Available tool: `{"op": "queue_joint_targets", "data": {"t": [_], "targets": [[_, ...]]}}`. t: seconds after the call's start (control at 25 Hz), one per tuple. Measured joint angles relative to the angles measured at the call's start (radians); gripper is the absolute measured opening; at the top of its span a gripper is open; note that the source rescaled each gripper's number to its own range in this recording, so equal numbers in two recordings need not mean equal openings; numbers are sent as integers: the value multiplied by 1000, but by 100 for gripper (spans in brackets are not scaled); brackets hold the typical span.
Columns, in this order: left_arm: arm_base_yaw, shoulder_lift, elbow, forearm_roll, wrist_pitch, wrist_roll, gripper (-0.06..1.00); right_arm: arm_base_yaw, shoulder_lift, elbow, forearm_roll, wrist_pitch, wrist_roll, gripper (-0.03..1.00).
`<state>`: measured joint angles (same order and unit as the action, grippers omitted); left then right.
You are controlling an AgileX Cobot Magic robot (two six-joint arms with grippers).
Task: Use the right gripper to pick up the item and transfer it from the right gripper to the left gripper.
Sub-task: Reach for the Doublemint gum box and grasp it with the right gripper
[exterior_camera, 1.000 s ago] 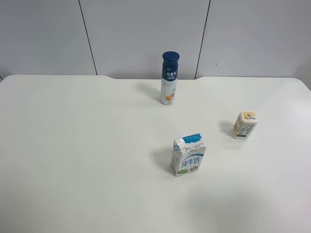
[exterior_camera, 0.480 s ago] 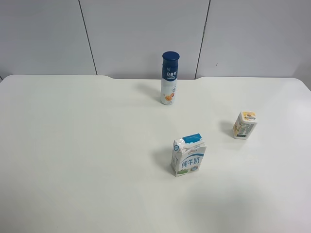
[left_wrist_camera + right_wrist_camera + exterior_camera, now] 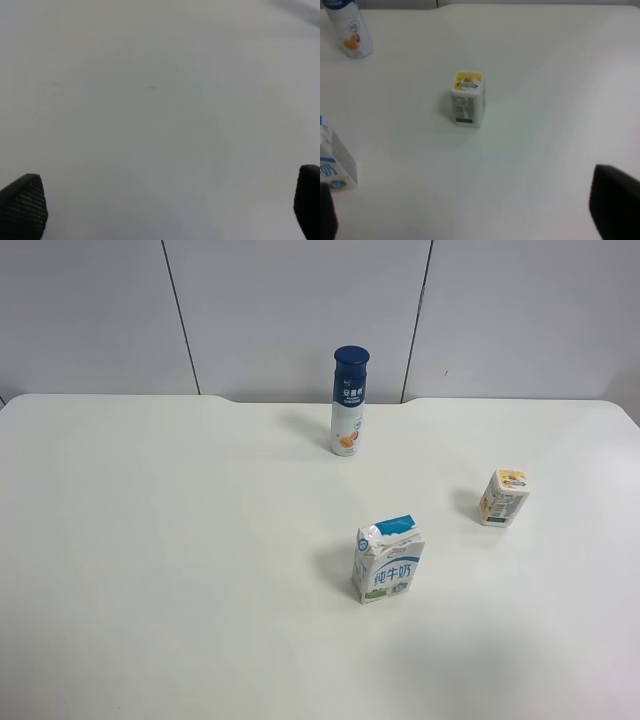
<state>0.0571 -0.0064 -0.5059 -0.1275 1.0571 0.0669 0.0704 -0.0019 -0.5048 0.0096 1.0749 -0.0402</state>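
The item, a small white drink carton (image 3: 503, 497) with a yellow-orange fruit print, stands upright on the white table (image 3: 200, 540) at the exterior high view's right. It also shows in the right wrist view (image 3: 467, 99), ahead of my right gripper (image 3: 470, 210). That gripper is open, its dark fingertips (image 3: 615, 200) spread wide at the frame edges, well short of the carton. My left gripper (image 3: 165, 205) is open over bare table, holding nothing. Neither arm shows in the exterior high view.
A blue-and-white milk carton (image 3: 388, 558) stands near the table's middle and shows in the right wrist view (image 3: 335, 162). A tall blue-capped bottle (image 3: 349, 401) stands at the back, also in the right wrist view (image 3: 350, 27). A grey panelled wall lies behind.
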Motion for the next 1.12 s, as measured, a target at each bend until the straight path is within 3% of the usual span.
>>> {"op": "queue_joint_targets", "data": {"t": [0.76,1.12], "targets": [[0,0,0,0,0,0,100,0,15,-9,0,1,7,100],[0,0,0,0,0,0,100,0,373,-198,0,0,8,100]]}}
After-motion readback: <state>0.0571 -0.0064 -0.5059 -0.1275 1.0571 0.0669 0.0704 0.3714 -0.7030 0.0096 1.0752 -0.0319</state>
